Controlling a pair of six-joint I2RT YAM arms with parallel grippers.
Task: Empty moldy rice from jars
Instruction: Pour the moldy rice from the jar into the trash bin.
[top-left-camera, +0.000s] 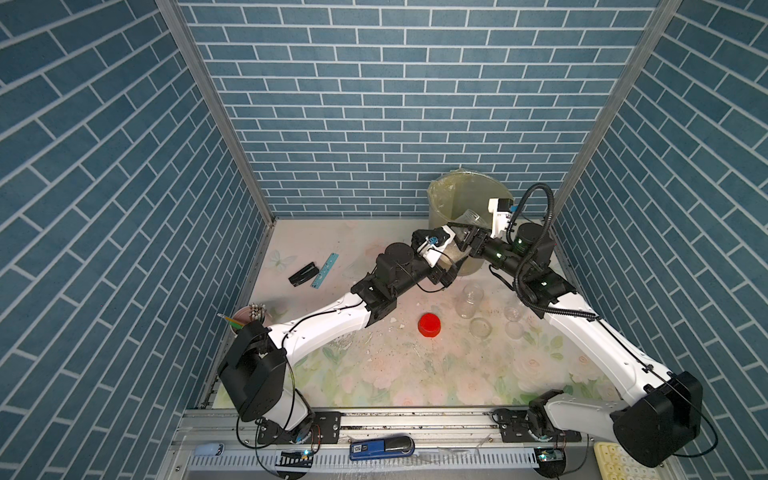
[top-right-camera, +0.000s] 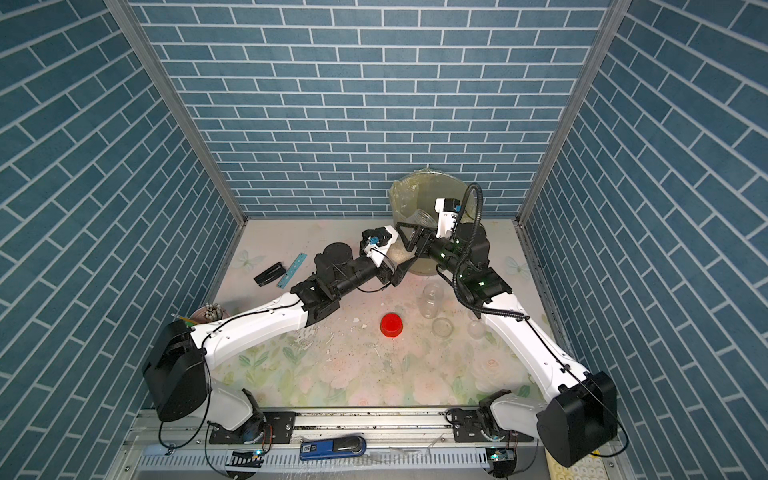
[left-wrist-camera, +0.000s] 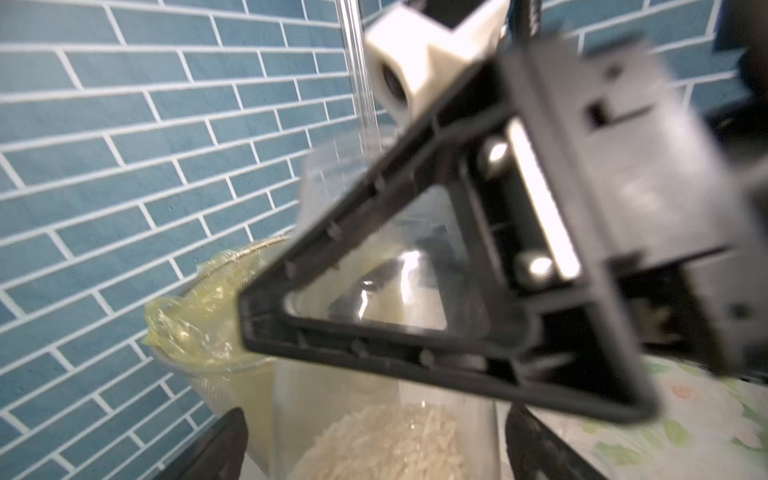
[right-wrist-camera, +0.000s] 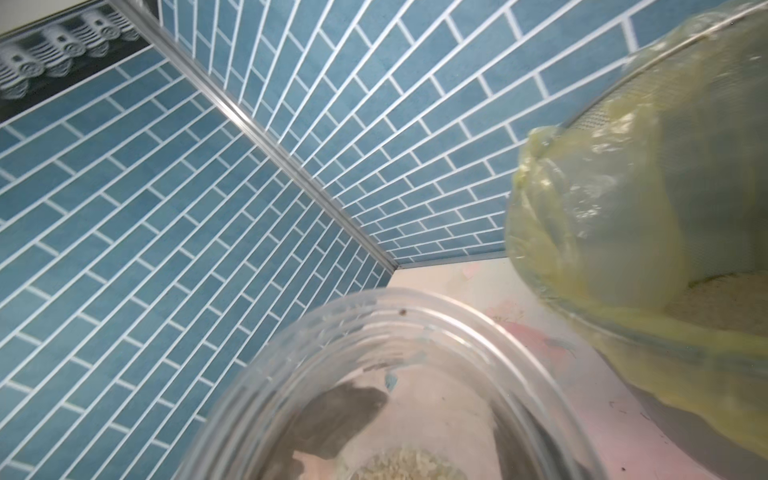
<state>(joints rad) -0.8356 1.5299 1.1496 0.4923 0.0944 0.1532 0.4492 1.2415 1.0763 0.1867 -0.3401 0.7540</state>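
A clear jar (top-left-camera: 457, 249) of moldy rice (left-wrist-camera: 386, 444) hangs just in front of the bin (top-left-camera: 444, 187). My left gripper (left-wrist-camera: 374, 432) stands open around its lower part, with a gap between each fingertip and the glass. My right gripper (top-left-camera: 465, 239) is shut on the same jar nearer the mouth; one of its fingers (left-wrist-camera: 415, 357) crosses the glass. In the right wrist view the jar's open mouth (right-wrist-camera: 374, 316) faces the camera, with rice (right-wrist-camera: 399, 465) at the bottom. An empty jar (top-left-camera: 471, 299) and a smaller one (top-left-camera: 514, 313) stand on the table. A red cap (top-left-camera: 429, 325) lies to their left.
The translucent bin with its yellow bag (right-wrist-camera: 623, 208) has rice lying inside (right-wrist-camera: 727, 307). A clear lid (top-left-camera: 481, 327) lies by the empty jars. A pink pencil cup (top-left-camera: 249, 318), a black stapler (top-left-camera: 303, 274) and a blue ruler (top-left-camera: 324, 270) sit at the left. White crumbs (top-left-camera: 395, 322) dot the mat.
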